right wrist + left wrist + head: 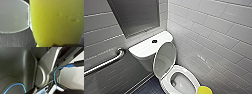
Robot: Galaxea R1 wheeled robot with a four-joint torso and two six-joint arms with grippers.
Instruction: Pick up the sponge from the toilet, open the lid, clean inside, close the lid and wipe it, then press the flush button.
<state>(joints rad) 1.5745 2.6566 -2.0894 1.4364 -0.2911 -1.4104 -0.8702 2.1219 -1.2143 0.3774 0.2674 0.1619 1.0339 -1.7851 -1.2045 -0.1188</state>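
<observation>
Hovering just beside the bowl's front rim, the sponge (205, 90) appears clamped in the right gripper (62, 45); the left gripper's grip cannot be told. Beyond, the toilet (182, 68) stands with the lid (164, 58) raised. Closing, wiping and the flush button (154, 41) seemingly remain.

No readable text, labels, brands, numbers or signs on any surface.
</observation>
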